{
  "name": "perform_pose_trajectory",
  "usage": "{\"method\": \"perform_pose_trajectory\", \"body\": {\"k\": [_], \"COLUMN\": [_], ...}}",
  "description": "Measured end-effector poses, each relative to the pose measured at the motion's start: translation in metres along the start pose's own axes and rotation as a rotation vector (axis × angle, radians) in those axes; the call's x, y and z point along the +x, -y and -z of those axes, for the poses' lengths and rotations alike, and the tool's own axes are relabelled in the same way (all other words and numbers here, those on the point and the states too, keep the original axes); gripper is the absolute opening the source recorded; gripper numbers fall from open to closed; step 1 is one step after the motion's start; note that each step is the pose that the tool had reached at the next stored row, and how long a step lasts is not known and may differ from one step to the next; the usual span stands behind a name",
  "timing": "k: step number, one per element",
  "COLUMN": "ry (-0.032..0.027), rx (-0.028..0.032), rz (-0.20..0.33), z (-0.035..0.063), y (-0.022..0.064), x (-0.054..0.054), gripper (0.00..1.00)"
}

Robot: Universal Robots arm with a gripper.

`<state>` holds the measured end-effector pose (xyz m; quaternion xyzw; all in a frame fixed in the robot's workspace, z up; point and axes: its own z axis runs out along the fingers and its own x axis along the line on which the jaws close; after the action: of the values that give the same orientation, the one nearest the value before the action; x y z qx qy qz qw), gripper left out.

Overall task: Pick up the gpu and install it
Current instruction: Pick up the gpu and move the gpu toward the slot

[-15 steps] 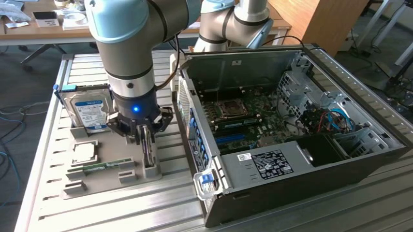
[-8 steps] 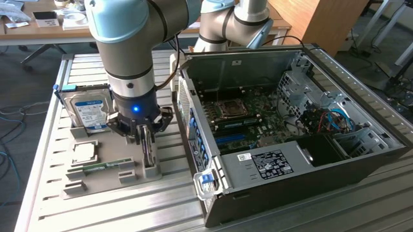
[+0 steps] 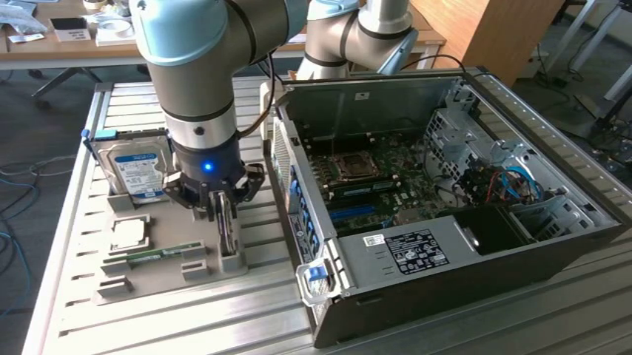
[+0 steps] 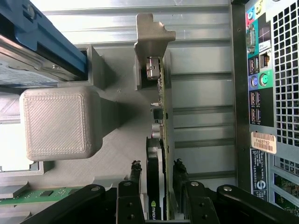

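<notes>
I had the gripper (image 3: 219, 208) low over the grey printed holder (image 3: 148, 285) on the slatted metal table (image 3: 148, 325), just beside the open computer case (image 3: 553, 244) on the exterior view's left. The gpu (image 3: 230, 235) stood on its long edge in a slot of that holder, directly beneath the claw and not yet lifted.

Through the wrist camera I saw the gpu (image 4: 162, 126) edge-on, with its silver end bracket (image 4: 152, 46) at the far end and the black fan face turned toward the grey square post (image 4: 58, 123). The gripper (image 4: 156, 165) straddled the card with its jaws released. One black finger (image 4: 135, 175) stood on the fan side and the other on the bare board side, each with a thin gap to the card, so nothing was grasped.

On the same holder, the blue-labelled hard drive (image 3: 136, 171) stood upright farther toward the exterior view's left. A square silver chip (image 3: 129, 233) and a narrow green RAM stick (image 3: 158, 255) lay between it and the card. In the wrist view the drive's blue rail (image 4: 44, 42) ran beside the post, and the case's rear port panel (image 4: 259, 70) lay beyond the card. Inside the case, the motherboard (image 3: 380, 188) lay exposed.
</notes>
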<state>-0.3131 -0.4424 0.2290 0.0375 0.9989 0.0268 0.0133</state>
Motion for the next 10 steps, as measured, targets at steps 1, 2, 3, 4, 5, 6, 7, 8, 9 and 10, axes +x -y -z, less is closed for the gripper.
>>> {"method": "perform_pose_trajectory", "body": {"k": [1, 2, 3, 4, 5, 6, 7, 8, 9, 10], "ry": [0.0000, -0.0001, 0.0000, 0.0000, 0.0000, 0.0000, 0.0000, 0.0000, -0.0001, -0.0002], "rx": [0.0000, 0.0000, 0.0000, 0.0000, 0.0000, 0.0000, 0.0000, 0.0001, 0.0000, 0.0000], "rz": [0.000, 0.000, 0.000, 0.000, 0.000, 0.000, 0.000, 0.000, 0.000, 0.000], "z": [0.0000, 0.0000, 0.0000, 0.0000, 0.0000, 0.0000, 0.0000, 0.0000, 0.0000, 0.0001], "y": [0.0000, 0.0000, 0.0000, 0.0000, 0.0000, 0.0000, 0.0000, 0.0000, 0.0000, 0.0000], "x": [0.0000, 0.0000, 0.0000, 0.0000, 0.0000, 0.0000, 0.0000, 0.0000, 0.0000, 0.0000], "gripper": [0.40, 0.40, 0.33, 0.33, 0.33, 0.33, 0.33, 0.33, 0.32, 0.32]}}
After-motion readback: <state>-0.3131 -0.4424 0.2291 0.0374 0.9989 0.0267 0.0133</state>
